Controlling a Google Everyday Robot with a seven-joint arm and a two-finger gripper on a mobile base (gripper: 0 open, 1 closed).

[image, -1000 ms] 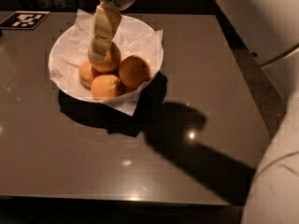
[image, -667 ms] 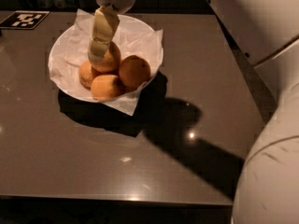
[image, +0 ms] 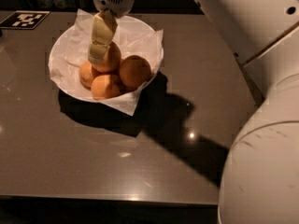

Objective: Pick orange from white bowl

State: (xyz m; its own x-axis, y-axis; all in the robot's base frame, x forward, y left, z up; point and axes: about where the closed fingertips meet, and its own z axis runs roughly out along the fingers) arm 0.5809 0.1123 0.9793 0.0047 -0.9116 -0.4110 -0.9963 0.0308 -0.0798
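Four fruits: piled in the bowl (image: 60, 55), on crinkly paper (image: 140, 38)
Orange (image: 112, 59): back of the pile, touching the darker fruit (image: 134, 71) on its right and the two small fruits (image: 106, 86) in front
Gripper (image: 97, 57): hangs from above, tip against the orange's left side, hiding part of it
Grip: honestly we can't tell if it's clamped or loose
Around: dark table (image: 93, 153), checkered tag (image: 23, 19) at the far left, big white arm (image: 261, 162) blocking our right side

White bowl (image: 56, 64) back-left on table (image: 140, 171); orange (image: 112, 59) inside, behind other fruit (image: 134, 71); gripper (image: 98, 56) at orange's left side.
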